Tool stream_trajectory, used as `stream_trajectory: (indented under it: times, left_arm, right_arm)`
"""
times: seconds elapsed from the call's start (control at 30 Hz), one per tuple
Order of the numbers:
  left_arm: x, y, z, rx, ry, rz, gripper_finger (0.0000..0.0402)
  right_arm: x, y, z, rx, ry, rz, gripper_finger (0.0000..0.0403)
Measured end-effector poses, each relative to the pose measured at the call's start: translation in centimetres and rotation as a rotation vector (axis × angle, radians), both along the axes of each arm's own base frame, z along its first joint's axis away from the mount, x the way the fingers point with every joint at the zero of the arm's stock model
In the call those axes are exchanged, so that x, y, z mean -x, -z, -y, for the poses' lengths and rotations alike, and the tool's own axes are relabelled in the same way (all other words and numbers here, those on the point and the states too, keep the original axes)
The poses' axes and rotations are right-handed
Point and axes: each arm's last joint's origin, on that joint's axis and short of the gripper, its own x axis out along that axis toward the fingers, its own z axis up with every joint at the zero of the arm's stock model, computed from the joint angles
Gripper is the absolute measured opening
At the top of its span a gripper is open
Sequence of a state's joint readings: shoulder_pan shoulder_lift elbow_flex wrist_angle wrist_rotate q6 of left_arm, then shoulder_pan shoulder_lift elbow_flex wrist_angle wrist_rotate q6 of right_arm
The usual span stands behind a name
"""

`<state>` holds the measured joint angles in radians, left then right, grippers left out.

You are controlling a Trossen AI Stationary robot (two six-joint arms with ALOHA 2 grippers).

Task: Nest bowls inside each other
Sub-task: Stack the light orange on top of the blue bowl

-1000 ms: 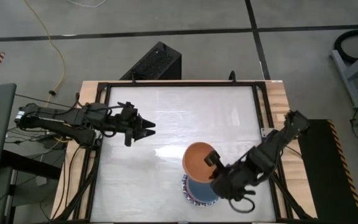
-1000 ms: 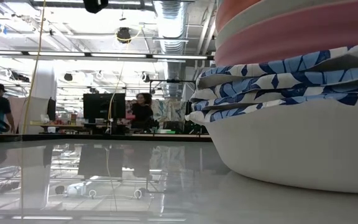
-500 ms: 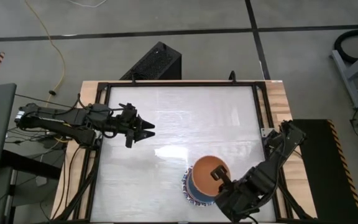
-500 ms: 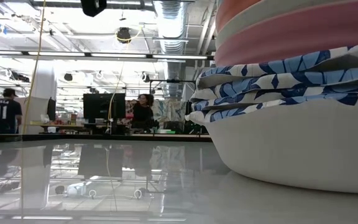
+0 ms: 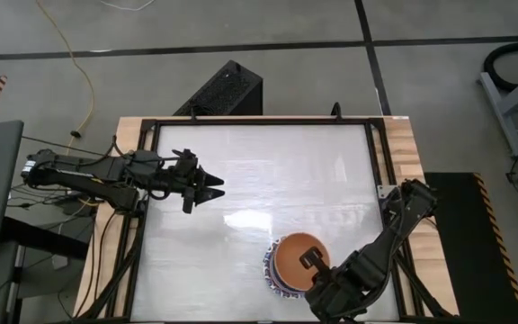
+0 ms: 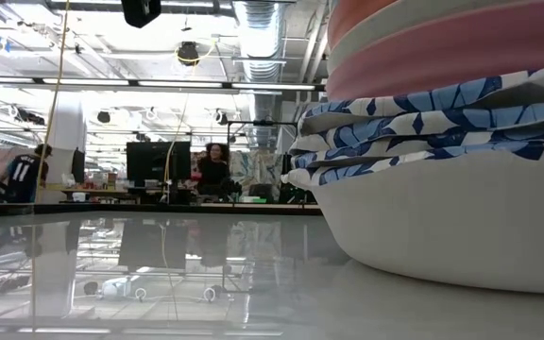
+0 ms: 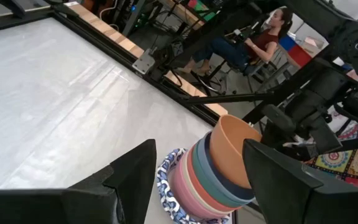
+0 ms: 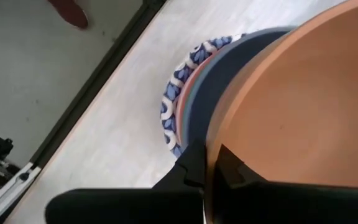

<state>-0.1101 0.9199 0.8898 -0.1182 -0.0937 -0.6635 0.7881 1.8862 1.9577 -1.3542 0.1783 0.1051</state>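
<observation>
Fingers of the right gripper [image 5: 313, 263] are pressed together on the rim of the orange bowl [image 5: 299, 255], low and right of centre in the high view, directly above the stack of bowls [image 5: 272, 273]. If released while tilted, the bowl could sit crooked or tip the stack. The left gripper [image 5: 207, 186] waits spread, left of centre.

grey concrete floor [image 5: 286, 27], ceiling lights [image 6: 187, 87], distant desks [image 6: 149, 194].
</observation>
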Motion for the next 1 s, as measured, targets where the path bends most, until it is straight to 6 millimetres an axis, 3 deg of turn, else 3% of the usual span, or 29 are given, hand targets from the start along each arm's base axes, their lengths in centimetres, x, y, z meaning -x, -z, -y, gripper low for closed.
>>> stream_trajectory:
  times: [0.57,1.0]
  left_arm:
    - [0.0,0.0,0.0,-0.002,0.000,0.000,0.0229]
    - [0.0,0.0,-0.1,-0.014,-0.017,0.000,0.0229]
  right_arm:
    - [-0.5,0.0,0.4,-0.036,0.090,0.001,0.0066]
    - [-1.2,-0.9,0.2,-0.179,0.265,0.037,0.0101]
